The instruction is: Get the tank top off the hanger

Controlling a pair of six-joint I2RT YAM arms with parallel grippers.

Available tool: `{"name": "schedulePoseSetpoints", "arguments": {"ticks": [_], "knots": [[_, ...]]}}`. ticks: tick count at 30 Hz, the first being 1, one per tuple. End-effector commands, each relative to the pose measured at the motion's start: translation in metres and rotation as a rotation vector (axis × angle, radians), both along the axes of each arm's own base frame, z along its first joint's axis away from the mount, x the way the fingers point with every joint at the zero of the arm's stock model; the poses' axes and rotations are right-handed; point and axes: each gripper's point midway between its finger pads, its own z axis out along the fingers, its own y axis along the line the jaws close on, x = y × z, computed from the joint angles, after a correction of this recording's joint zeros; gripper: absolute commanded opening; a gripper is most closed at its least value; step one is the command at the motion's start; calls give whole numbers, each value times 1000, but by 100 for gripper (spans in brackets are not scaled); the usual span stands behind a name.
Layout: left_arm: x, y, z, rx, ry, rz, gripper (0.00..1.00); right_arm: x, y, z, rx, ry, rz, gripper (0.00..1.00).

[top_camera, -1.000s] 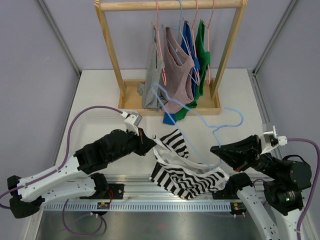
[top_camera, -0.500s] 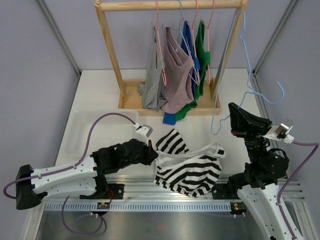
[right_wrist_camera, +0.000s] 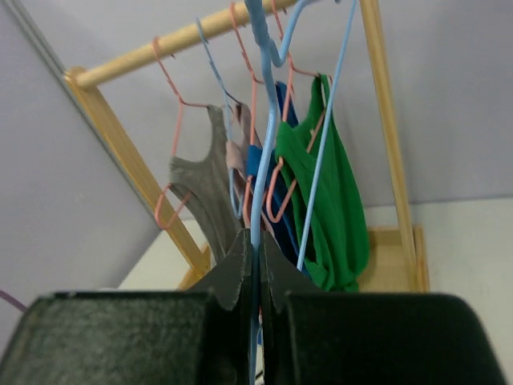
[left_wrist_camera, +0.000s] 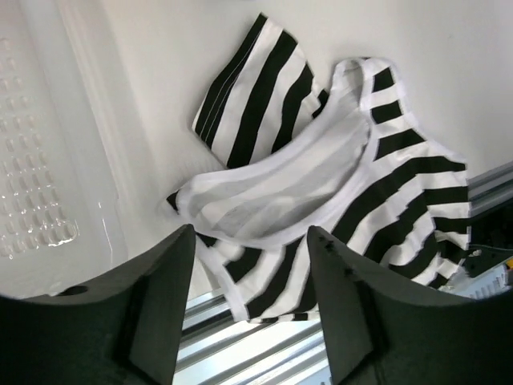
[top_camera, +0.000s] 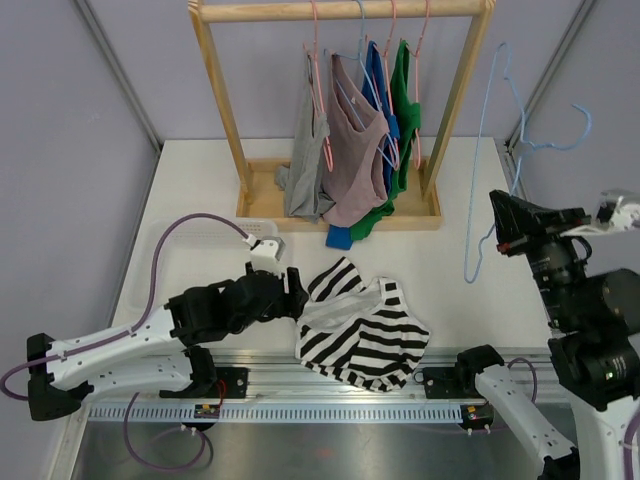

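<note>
Hanger (right_wrist_camera: 263, 160) now raised clear in the clenched right gripper (right_wrist_camera: 255, 245); left gripper (left_wrist_camera: 250, 241) (jaws apart) released the tank top (top_camera: 365, 335): done

tank top (top_camera: 360, 330): black-and-white striped, crumpled on worktop (top_camera: 200, 180) near front edge | hanger (right_wrist_camera: 257, 184): light-blue wire, bare, held aloft, pinched in right end effector (right_wrist_camera: 256, 265)

black-and-white striped tank top (top_camera: 362, 335), light blue hanger (right_wrist_camera: 257, 200)
</note>
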Motion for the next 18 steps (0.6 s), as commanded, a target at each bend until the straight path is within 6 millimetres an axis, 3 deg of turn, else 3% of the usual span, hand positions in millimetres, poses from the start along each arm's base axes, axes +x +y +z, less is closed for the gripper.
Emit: {"name": "schedulePoseSetpoints", "arguments": {"ticks": [1,3,4,8,12,18], "knots": [[7,4,40,-29,-65,23,72,37,2,-71,-158,382,-47,0],[4,8,54,-47,-74,3,80,49,8,-61,-188,414,-33,0],[0,9,57,-51,-74,-22,99,53,9,-57,-201,419,-33,0],[-14,22,75,-75,-87,-86,99,79,13,-29,-241,419,-48,0],[-24,45,92,-84,-115,-109,99,109,26,-21,-283,457,-21,0],[-28,75,94,-31,-142,-97,99,166,38,-7,-359,471,-34,0]]}}
